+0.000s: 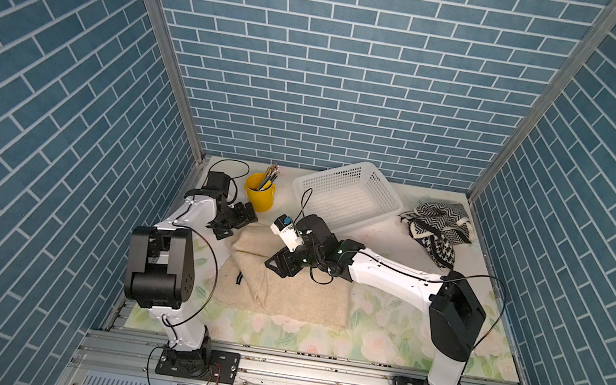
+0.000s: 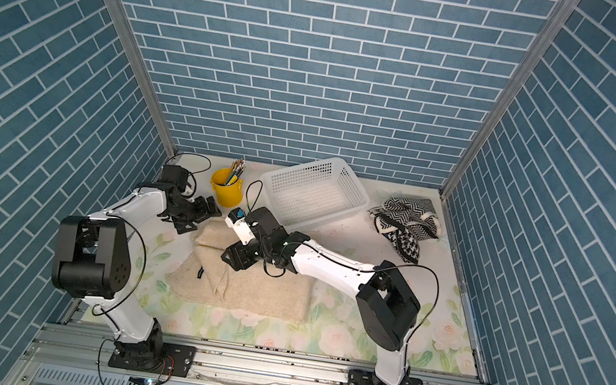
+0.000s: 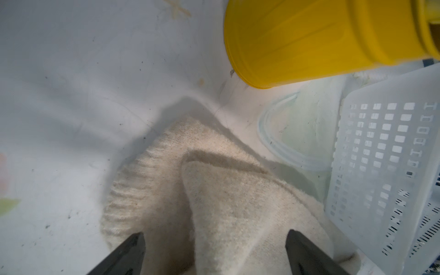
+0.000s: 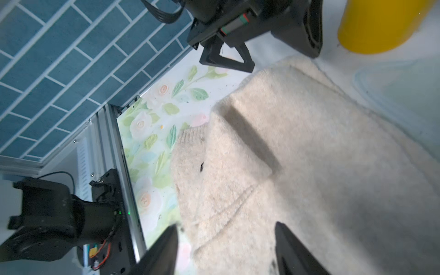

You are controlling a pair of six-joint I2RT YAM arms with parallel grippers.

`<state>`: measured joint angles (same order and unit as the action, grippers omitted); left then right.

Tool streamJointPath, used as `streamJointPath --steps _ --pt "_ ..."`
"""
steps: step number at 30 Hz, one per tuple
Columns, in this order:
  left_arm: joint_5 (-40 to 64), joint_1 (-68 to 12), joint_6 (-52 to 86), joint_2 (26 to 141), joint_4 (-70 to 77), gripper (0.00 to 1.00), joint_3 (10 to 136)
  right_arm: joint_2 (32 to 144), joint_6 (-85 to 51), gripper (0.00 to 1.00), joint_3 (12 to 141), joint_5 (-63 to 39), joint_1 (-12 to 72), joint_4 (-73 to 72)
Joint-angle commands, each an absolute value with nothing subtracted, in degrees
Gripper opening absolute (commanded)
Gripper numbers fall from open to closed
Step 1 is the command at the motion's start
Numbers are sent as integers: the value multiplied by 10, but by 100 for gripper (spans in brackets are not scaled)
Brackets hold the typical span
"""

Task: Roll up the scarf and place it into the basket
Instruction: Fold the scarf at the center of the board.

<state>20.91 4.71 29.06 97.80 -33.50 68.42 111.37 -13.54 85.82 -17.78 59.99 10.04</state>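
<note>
The cream knitted scarf (image 1: 295,291) lies flat on the floral mat, its left end folded over into a loose flap (image 3: 226,190). My left gripper (image 1: 223,231) hangs open over that folded far-left corner; in the left wrist view its fingers straddle the flap (image 3: 215,234) without clamping it. My right gripper (image 1: 275,267) is open well above the middle of the scarf, near the fold (image 4: 226,226), with only cloth (image 4: 297,154) beneath it. The white perforated basket (image 1: 341,180) stands tilted at the back, behind the right wrist, with nothing in it.
A yellow bucket (image 1: 260,192) holding brushes stands just behind the left gripper, close to the basket. A black-and-white patterned cloth (image 1: 437,229) is heaped at the back right. Blue brick walls enclose three sides. The arm bases sit on the front rail.
</note>
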Motion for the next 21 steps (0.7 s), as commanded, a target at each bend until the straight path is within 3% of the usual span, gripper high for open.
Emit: streamJointPath --steps 1,8,11,15,21 --pt "213 51 281 955 -337 98 676 1190 -77 78 913 -201 589 133" --pt "210 67 271 954 -348 98 678 1312 -19 77 1032 -240 585 188" --pt "210 73 268 958 -352 98 683 1316 -18 50 1021 -260 586 190" --pt "213 74 270 963 -347 98 685 1241 -37 0 921 -275 587 135" --pt "224 72 278 963 -332 98 676 1116 -71 0 806 -236 587 108"
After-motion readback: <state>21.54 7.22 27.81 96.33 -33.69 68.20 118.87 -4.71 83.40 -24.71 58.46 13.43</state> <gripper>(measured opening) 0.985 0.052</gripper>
